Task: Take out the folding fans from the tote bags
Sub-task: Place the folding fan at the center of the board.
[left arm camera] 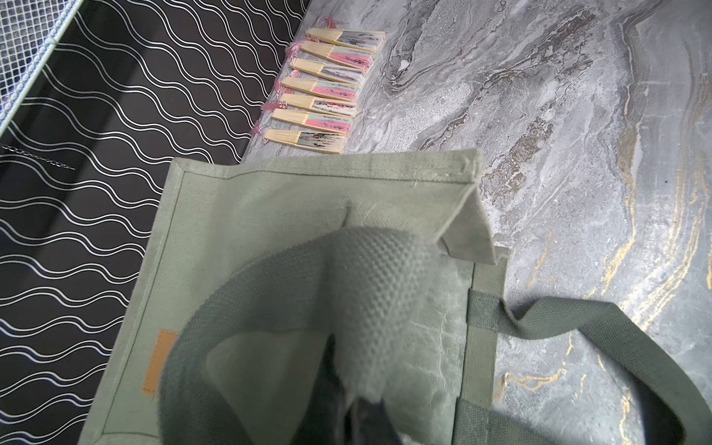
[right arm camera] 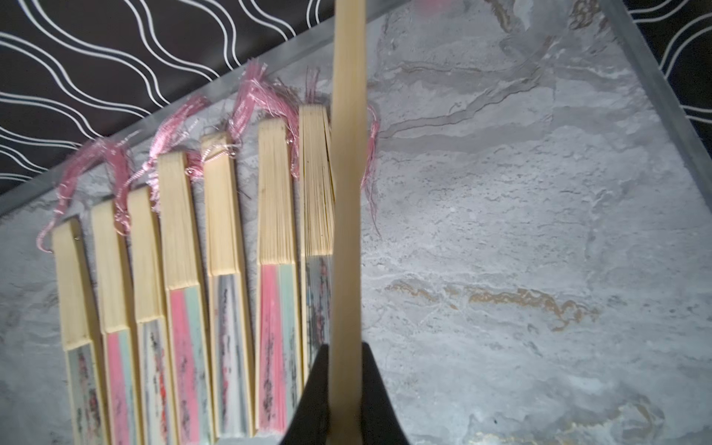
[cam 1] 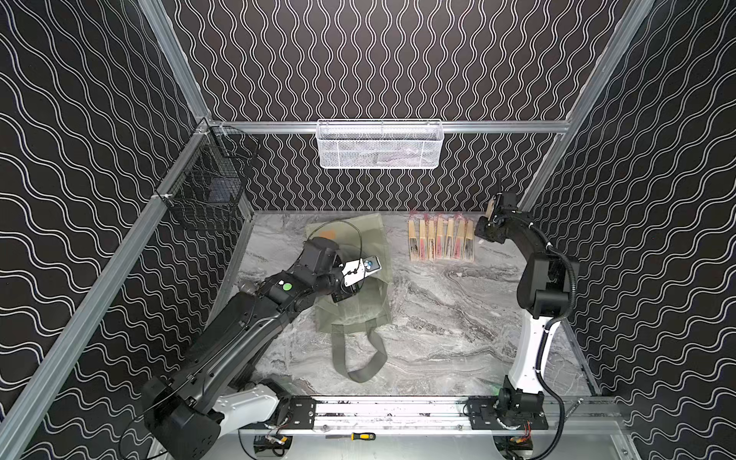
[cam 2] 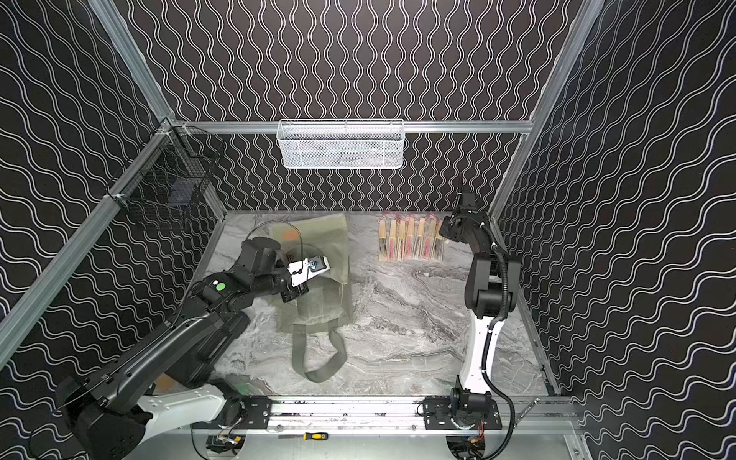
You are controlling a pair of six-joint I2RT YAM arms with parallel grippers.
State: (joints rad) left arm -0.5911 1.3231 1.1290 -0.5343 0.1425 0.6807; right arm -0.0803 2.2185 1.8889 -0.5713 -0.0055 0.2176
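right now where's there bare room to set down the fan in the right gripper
Bare table just beside the fan row, toward the side rail. A wider bare stretch lies in front of the row, between the tote and the right arm. Crowded: the row itself, and over the tote.

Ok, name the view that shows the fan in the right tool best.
Right wrist view: the held fan runs close-up from the right tool, shut on it. In a top view it is only a tan sliver. The left wrist view misses it.
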